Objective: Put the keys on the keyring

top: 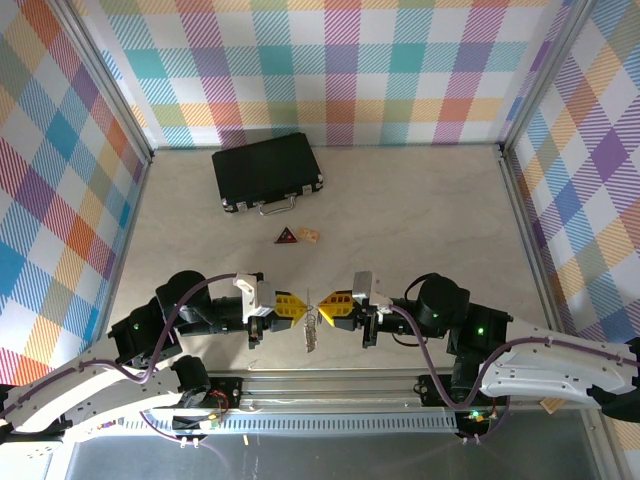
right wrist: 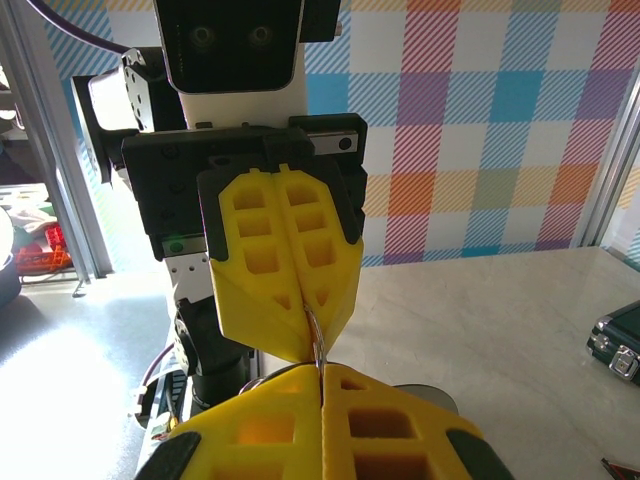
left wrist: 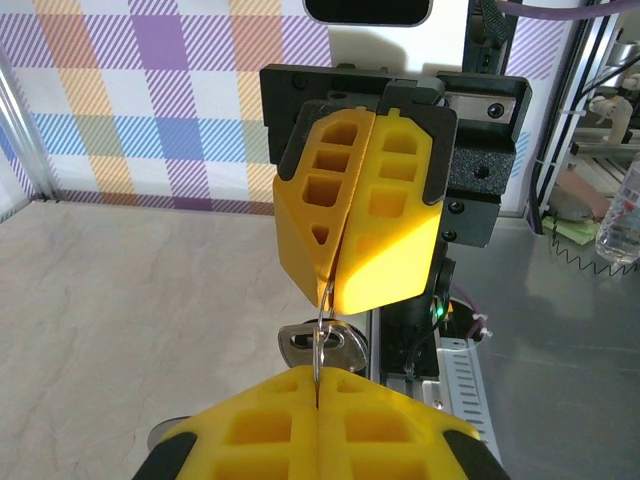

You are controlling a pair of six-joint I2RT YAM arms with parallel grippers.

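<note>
My left gripper and right gripper meet tip to tip above the table's near edge. Both are shut on the thin silver keyring from opposite sides. In the left wrist view the keyring wire runs from my left gripper up into the right gripper. A silver key head with a slot hangs on that wire. In the right wrist view the keyring shows as a short wire between the right gripper and the left gripper. The key's blade is hidden.
A black case with a metal handle lies at the back centre-left; its corner shows in the right wrist view. A dark-red triangle and a tan chip lie mid-table. Plaid walls close in three sides.
</note>
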